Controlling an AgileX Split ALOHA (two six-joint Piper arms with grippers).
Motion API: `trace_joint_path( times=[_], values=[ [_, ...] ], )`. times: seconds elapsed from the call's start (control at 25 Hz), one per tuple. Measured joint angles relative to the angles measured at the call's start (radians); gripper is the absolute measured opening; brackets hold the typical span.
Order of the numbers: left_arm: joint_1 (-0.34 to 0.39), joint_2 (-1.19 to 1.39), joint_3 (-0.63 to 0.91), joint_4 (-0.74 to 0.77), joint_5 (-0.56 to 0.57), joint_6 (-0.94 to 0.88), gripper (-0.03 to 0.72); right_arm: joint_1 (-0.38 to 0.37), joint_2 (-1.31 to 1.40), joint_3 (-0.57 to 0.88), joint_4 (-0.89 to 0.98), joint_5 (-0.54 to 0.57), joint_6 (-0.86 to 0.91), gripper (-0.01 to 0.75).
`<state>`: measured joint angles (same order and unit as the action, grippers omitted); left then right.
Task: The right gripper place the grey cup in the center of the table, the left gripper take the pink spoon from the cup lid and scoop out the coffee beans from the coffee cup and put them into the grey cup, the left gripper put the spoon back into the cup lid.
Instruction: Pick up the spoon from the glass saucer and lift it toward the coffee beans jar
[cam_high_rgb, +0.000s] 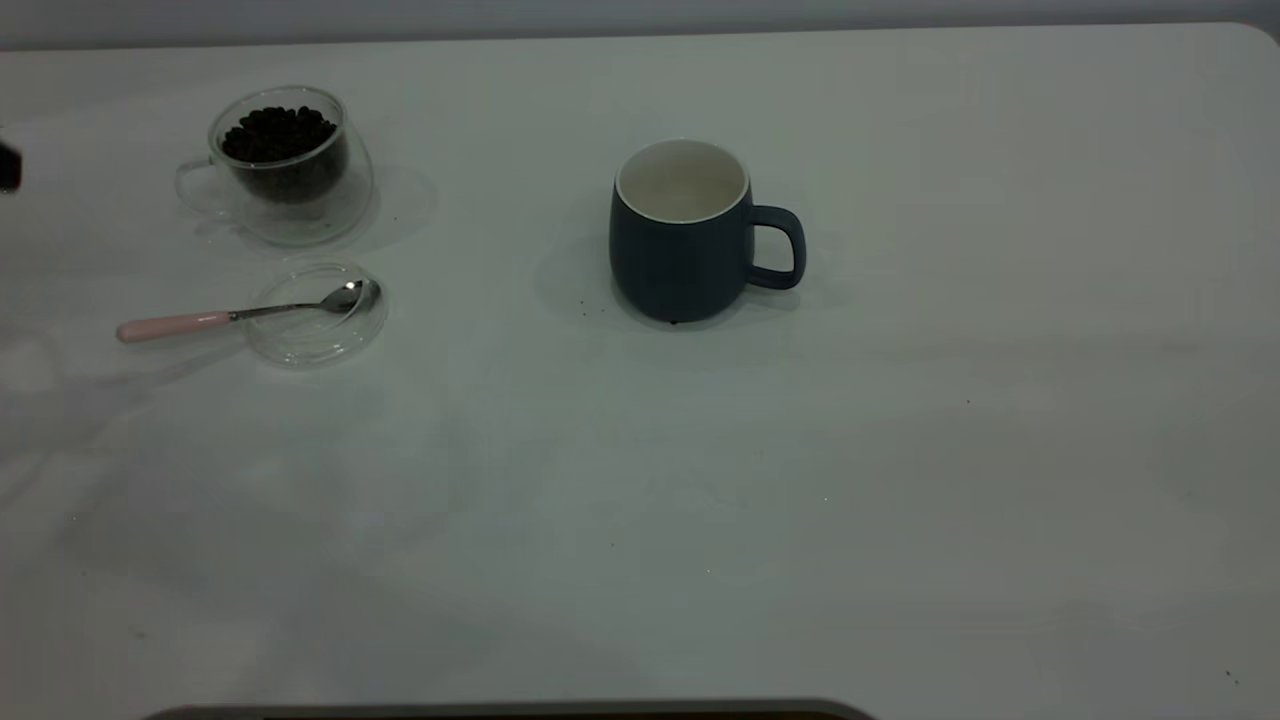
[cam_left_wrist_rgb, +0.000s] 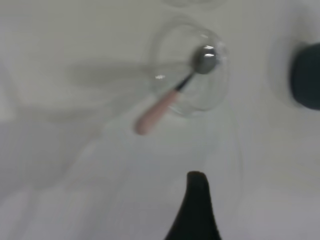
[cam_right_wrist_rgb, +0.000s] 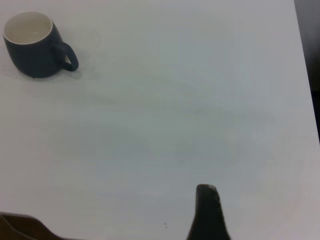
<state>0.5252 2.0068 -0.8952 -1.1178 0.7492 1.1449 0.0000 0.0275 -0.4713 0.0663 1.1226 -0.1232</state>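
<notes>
White and wide, the desk (cam_high_rgb: 900, 450) lies bare along its near edge. From the left wrist view we see 1 black finger (cam_left_wrist_rgb: 196, 210) of the left gripper hovering above the desk, short of the pink spoon (cam_high_rgb: 240, 313); we cannot tell how its jaws stand. The spoon's silver bowl rests in the cup lid (cam_high_rgb: 300, 345), its pink handle jutting past the rim toward the left edge. Just behind the lid stands the coffee cup (cam_high_rgb: 285, 170), its coffee beans (cam_high_rgb: 277, 133) heaped dark inside. Near the desk's middle, well apart from these, the grey cup (cam_high_rgb: 683, 240) stands upright, handle to the right. The right gripper, 1 finger (cam_right_wrist_rgb: 207, 215) showing in its wrist view, hangs far from that cup; its jaws we cannot judge.
</notes>
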Motion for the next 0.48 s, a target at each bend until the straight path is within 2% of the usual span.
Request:
trace_joint_path(
  times=[0.24,0.48],
  values=[
    [0.1,0.174,-0.042,-0.035,0.062,0.115,0.71,0.0,0.0,0.0,0.0,0.0,0.0,0.591],
    [0.109,0.286,-0.099,-0.048,0.083,0.166,0.71,0.0,0.0,0.0,0.0,0.0,0.0,0.591]
  ],
)
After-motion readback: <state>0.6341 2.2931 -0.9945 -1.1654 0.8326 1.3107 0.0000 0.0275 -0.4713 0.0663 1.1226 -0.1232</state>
